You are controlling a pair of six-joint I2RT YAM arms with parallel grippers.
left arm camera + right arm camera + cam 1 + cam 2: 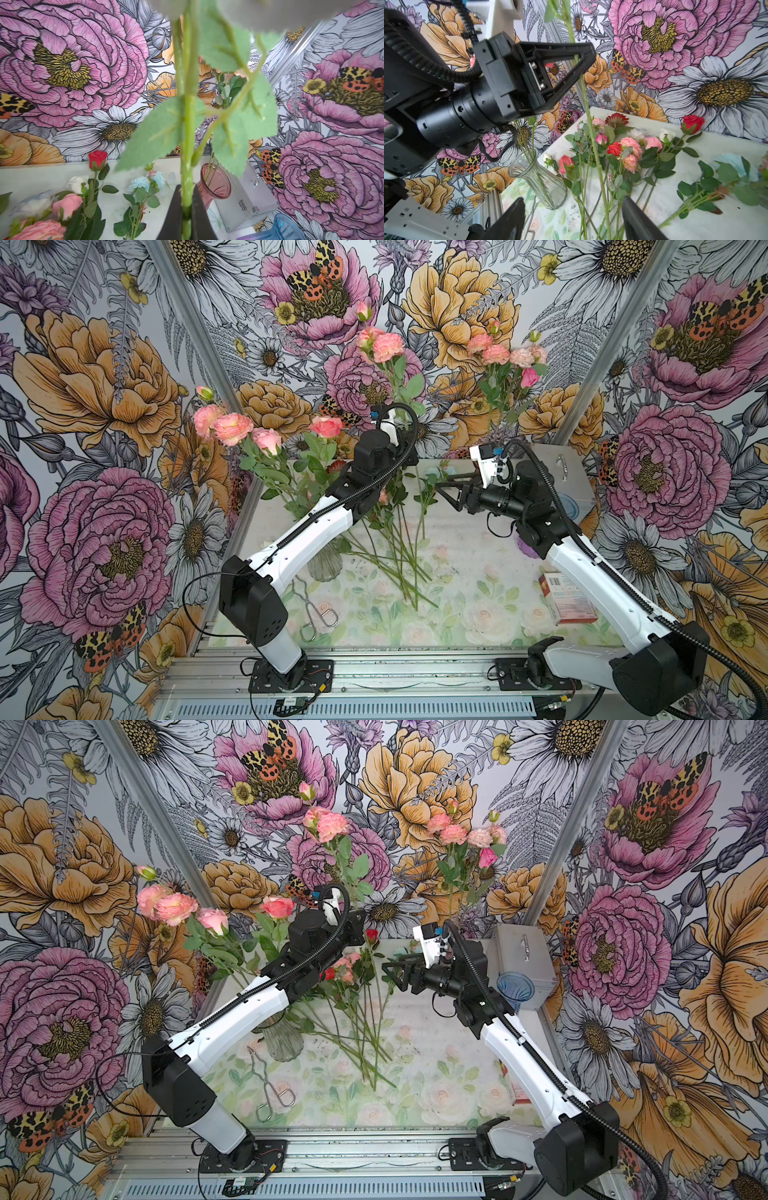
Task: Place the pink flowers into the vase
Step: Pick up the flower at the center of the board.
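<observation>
Three floral-papered walls enclose a pale rose-print worktop. The left end effector clamps a pink flower stem; the right end effector gapes nearby. More pink flowers stand in the vase; red roses and tongs lie around.

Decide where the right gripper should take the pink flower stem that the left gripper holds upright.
Probably the bare stem below the left gripper, closing the right gripper across it from the side: there it hangs thin, near-vertical and looks leafless.
</observation>
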